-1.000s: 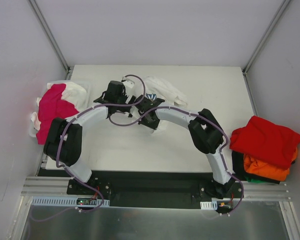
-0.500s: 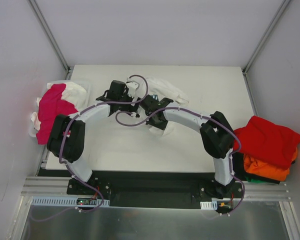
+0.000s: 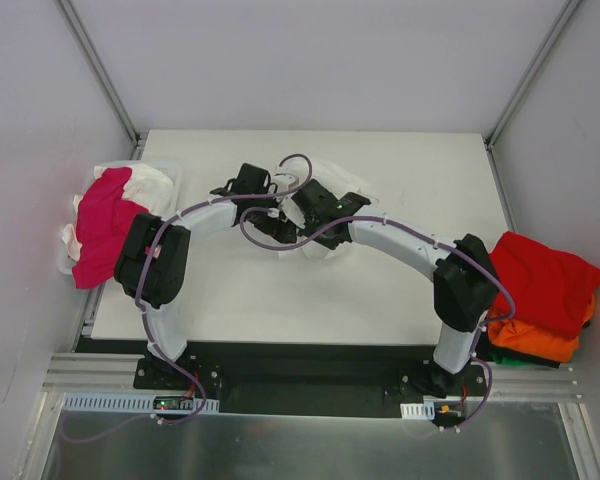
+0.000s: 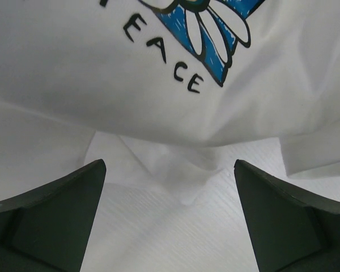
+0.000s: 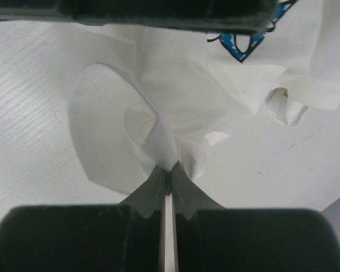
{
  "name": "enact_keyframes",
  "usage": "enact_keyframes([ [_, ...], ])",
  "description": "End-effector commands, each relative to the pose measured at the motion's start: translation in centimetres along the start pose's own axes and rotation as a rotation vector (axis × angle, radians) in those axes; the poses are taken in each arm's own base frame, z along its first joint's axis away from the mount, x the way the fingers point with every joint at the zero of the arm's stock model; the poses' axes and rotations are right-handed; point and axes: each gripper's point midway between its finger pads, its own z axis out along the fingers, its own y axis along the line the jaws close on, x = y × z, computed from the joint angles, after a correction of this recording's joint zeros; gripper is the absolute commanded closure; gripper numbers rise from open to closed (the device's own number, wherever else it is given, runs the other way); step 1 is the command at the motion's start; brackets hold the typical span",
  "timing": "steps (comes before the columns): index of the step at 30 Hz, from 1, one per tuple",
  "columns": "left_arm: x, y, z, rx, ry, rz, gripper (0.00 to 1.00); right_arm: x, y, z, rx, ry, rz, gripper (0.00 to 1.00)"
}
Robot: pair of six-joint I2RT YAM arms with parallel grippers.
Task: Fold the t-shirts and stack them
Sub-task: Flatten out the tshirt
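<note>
A white t-shirt [image 3: 332,176] with a blue daisy print and the word "PEACE" [image 4: 164,54] lies crumpled at the middle back of the table. My right gripper [image 5: 169,168] is shut on a pinched fold of this shirt's white cloth, held well above the tabletop. My left gripper [image 4: 170,190] is open right beside it, with bare table and the shirt's lower edge between its fingers [image 4: 51,221]. It touches nothing. In the top view both wrists meet over the shirt and hide most of it.
A magenta-pink t-shirt [image 3: 105,225] lies over white ones [image 3: 152,185] in a bin off the table's left edge. At the right edge a folded red t-shirt [image 3: 540,280] sits on an orange one [image 3: 530,335]. The right arm's elbow [image 3: 465,285] stands next to that stack.
Both wrists have shifted to the right with the white shirt. The right elbow has swung out towards the red stack. Neither gripper has changed its state.
</note>
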Motion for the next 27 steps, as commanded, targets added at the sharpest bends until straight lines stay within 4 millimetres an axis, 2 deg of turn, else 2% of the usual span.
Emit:
enact_keyframes([
  [1, -1.9, -0.9, -0.3, 0.036, -0.028, 0.002, 0.03, -0.5, -2.9, -3.5, 0.101, -0.074, 0.026, 0.99],
  [10, -1.8, 0.0, 0.8, 0.011, -0.009, -0.01, 0.04, 1.0, -5.2, -5.7, 0.179, -0.075, 0.053, 0.99],
  [15, -1.4, 0.0, 1.6, 0.029, 0.008, -0.028, 0.06, 2.0, -6.4, -6.2, 0.211, -0.058, 0.064, 0.99],
  [21, -0.3, 0.0, 2.7, 0.037, 0.046, -0.051, 0.12, 2.6, -7.4, -6.3, 0.215, -0.053, 0.096, 0.99],
  [27, 0.1, -1.0, 3.2, 0.056, 0.065, -0.043, 0.16, 2.6, -7.2, -5.6, 0.2, -0.043, 0.098, 0.99],
])
